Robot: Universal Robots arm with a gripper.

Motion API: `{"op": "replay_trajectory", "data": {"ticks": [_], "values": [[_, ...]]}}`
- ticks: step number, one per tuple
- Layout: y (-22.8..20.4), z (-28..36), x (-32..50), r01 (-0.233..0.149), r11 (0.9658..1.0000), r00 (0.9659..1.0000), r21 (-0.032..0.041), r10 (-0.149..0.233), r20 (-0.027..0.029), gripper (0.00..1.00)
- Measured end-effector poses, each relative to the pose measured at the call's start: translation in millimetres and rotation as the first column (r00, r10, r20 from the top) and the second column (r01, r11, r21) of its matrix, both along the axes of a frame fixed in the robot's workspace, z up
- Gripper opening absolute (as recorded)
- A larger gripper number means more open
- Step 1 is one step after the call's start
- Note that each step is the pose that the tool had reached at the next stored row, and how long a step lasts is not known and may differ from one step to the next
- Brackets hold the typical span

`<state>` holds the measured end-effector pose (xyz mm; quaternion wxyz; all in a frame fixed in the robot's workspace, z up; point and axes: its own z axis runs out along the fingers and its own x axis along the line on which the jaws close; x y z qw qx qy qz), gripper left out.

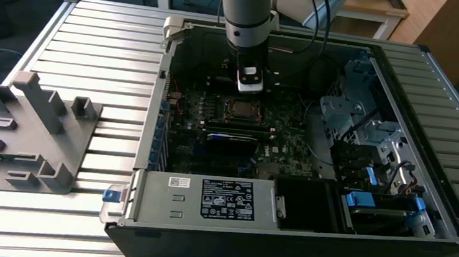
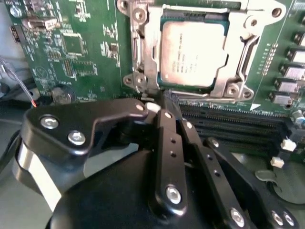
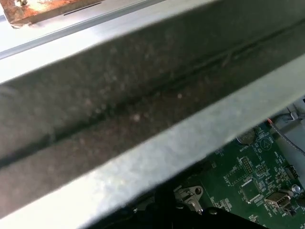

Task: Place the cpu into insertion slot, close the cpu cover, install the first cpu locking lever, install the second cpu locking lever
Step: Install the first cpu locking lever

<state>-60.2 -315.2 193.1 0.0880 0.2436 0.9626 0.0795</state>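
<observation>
In the exterior view my gripper hangs inside the open computer case, just beyond the insertion slot on the dark board. In the second wrist view the cpu lies flat in the slot, its dull metal top showing through the window of the cpu cover. The silvery cover lies down over the chip. A thin metal lever runs along one side of the frame. My gripper is shut, its black fingers meeting at the socket's corner by that lever's end. Whether they pinch the lever I cannot tell.
Long black memory slots lie beside the socket. The case's metal wall passes close to the wrist. A labelled power supply and a drive cage crowd the case. A grey fixture stands at the exterior view's left.
</observation>
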Motion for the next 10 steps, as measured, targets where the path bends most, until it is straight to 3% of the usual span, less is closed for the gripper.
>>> {"op": "replay_trajectory", "data": {"ticks": [3, 7, 10], "values": [[0.0, 0.5, 0.0, 0.000, 1.0000, 1.0000, -0.0004, 0.000, -0.0002, 0.11], [0.0, 7.3, 0.0, 0.000, 1.0000, 1.0000, 0.0001, 0.000, 0.0001, 0.11], [0.3, 8.2, 0.0, 0.000, 1.0000, 1.0000, 0.0003, 0.000, 0.0001, 0.11]]}}
